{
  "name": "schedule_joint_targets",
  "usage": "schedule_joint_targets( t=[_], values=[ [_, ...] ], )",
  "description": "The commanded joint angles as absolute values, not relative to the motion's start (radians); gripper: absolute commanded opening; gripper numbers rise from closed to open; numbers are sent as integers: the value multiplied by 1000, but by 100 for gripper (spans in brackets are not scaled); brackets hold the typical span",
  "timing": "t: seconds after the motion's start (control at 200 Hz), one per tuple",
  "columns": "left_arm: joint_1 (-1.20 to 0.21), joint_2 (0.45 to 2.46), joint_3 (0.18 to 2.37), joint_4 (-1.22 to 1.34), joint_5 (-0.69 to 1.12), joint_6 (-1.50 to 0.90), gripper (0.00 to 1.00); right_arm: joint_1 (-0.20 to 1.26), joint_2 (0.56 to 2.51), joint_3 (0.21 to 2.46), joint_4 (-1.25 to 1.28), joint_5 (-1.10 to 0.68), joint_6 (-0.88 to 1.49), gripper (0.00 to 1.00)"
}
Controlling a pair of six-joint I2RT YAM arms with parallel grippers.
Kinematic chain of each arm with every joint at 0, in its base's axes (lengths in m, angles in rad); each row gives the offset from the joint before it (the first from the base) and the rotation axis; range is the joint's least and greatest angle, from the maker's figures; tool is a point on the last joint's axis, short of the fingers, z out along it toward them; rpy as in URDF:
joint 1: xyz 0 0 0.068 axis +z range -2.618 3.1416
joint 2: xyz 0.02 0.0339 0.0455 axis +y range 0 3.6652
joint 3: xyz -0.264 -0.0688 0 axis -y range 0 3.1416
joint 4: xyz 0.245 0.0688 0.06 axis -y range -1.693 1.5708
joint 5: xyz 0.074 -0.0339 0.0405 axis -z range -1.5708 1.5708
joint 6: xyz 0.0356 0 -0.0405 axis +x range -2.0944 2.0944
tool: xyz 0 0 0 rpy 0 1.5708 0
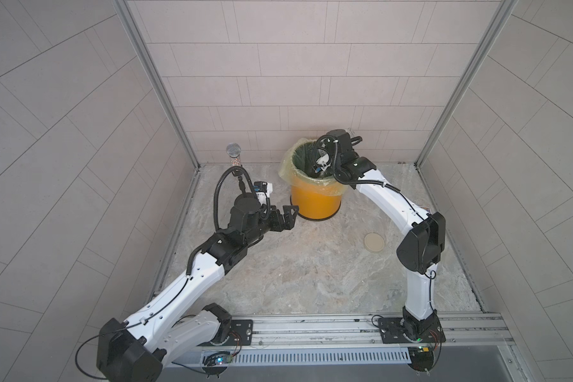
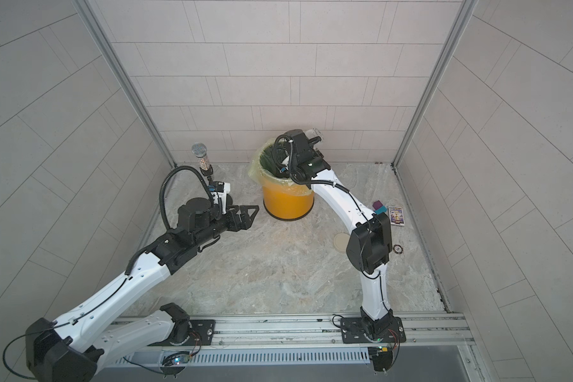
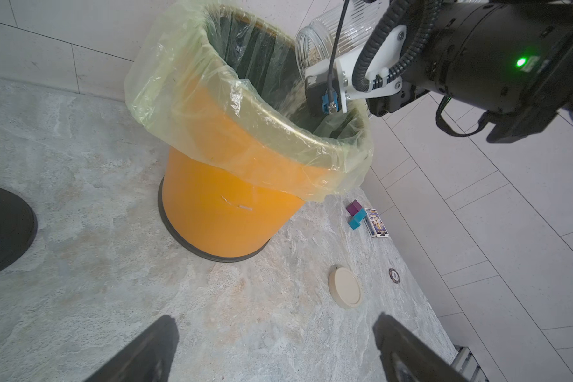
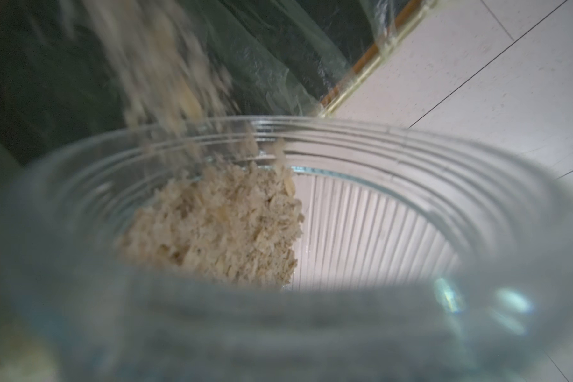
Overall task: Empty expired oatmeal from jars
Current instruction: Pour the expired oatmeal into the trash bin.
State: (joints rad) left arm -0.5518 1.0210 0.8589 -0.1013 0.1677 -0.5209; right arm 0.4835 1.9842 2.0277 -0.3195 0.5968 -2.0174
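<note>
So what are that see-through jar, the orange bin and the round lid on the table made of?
The jar looks like clear glass or hard plastic: glossy, finely ribbed, threaded mouth. The orange bin seems smooth plastic with a dull sheen; its liner is thin, crinkly yellowish film. The lid looks matte cream plastic, though that's uncertain.

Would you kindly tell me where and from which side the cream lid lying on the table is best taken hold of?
Take the lid by its edge, one finger on each opposite side, coming straight down from above. It lies flat on the table, so its broad round face offers no hold, and only the side wall can be pinched. The open left gripper is free.
</note>
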Motion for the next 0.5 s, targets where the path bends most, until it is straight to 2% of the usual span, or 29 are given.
schedule_joint_targets(
  t=[0.0,0.04,0.105,0.175,0.225,0.285,0.42,0.495],
  values=[
    [-548,1011,859,-74,164,-518,99,473,1947,2087,-289,711,-2594,0],
    [-548,1012,864,-76,163,-518,99,464,1919,2024,-229,672,-2620,0],
    [-548,1017,870,-76,162,-517,99,480,1898,2042,-297,636,-2593,0],
    [-548,1026,872,-61,163,-526,99,481,1906,2009,-265,711,-2611,0],
    [-548,1038,884,-64,173,-528,99,483,1897,1971,-228,702,-2619,0],
    [-548,1041,886,-68,173,-528,99,502,1903,2009,-263,693,-2613,0],
    [-548,1040,881,-61,170,-534,99,519,1966,2079,-279,799,-2619,0],
    [-548,1027,876,-75,170,-534,99,541,2036,2229,-327,815,-2593,0]
  ],
)
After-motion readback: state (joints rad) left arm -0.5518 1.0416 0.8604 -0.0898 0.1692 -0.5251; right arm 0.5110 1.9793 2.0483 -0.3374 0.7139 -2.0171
